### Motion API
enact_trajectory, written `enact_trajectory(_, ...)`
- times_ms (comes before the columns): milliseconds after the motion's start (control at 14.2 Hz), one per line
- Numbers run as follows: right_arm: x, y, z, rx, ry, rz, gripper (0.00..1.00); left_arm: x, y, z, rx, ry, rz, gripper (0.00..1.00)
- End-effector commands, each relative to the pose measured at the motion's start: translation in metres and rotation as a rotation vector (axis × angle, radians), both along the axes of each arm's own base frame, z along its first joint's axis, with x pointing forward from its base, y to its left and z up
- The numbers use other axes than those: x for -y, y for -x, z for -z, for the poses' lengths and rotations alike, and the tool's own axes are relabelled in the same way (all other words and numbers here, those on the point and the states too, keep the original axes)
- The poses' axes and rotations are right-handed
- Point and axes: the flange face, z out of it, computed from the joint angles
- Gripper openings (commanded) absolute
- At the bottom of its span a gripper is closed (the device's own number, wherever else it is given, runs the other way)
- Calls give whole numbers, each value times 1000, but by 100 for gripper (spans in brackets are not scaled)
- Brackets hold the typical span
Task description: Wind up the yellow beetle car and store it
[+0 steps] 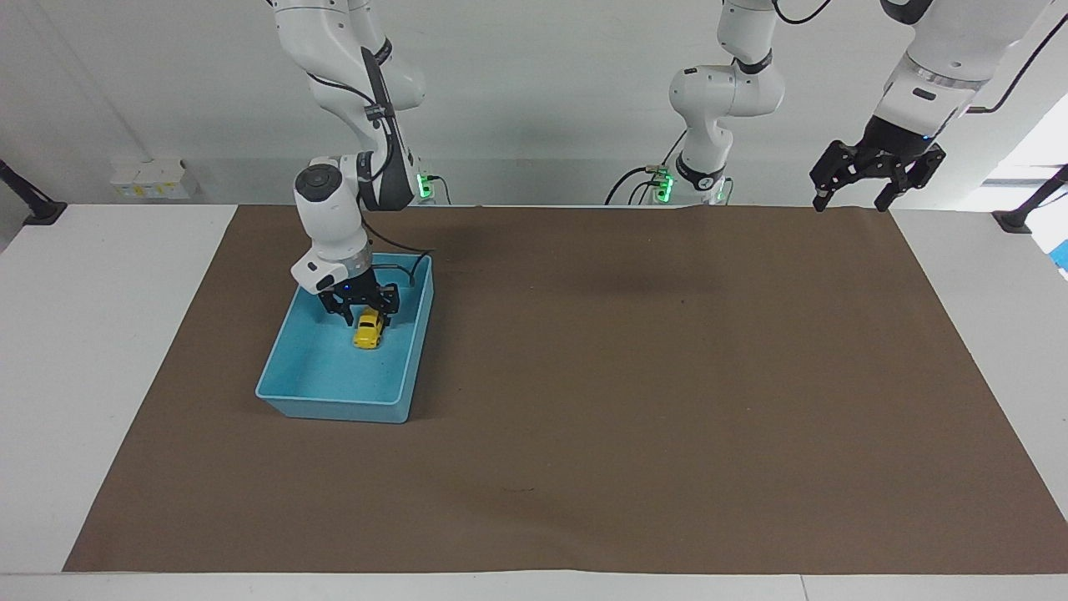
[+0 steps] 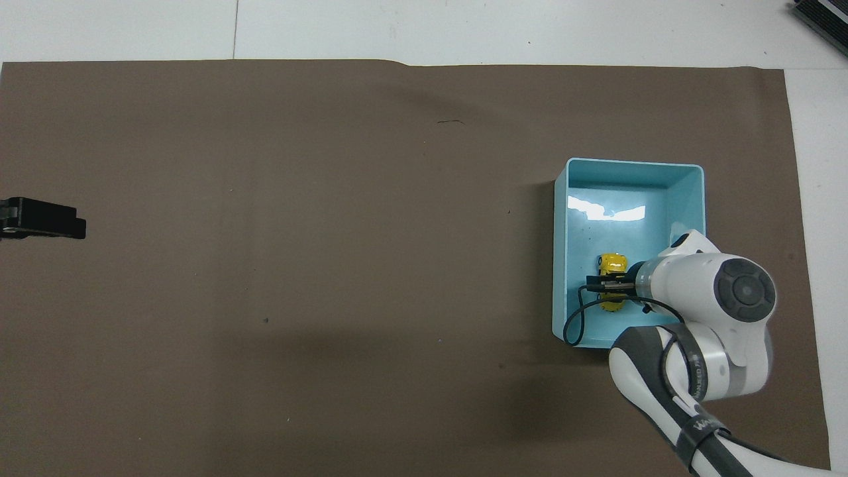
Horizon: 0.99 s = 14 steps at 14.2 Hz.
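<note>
One yellow beetle car point(image 1: 368, 329) sits in the blue bin point(image 1: 288, 386); my right end effector point(image 1: 365, 310) spread wide, I'd lift straight up; left end effector point(image 1: 876, 177) waits wide.

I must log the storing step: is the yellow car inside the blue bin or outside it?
Inside. The yellow beetle car sits on the floor of the blue bin, within its walls.

Likely a lab: bench-mounted robot arms point(image 1: 342, 200).
</note>
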Motion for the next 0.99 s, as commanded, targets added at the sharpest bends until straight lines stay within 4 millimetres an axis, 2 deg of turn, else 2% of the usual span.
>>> enact_trajectory(0,5,-15,-28,-7,-12,-3,100,-4,2,-1,-3,-10,-1,100)
enact_trajectory(211,8,-42,-77,-38,-9,7,100,-4,2,0,-5,-9,-1,100)
enact_trajectory(423,30,-63,-120,-45,-7,47,100,-4,2,-1,-3,-9,-1,100)
enact_trajectory(564,35,-70,-145,-39,9,44,100,-4,2,-1,-3,-10,-1,100)
enact_trajectory(916,39,-78,-225,-73,12,44,100,-4,2,0,-5,-10,-1,100)
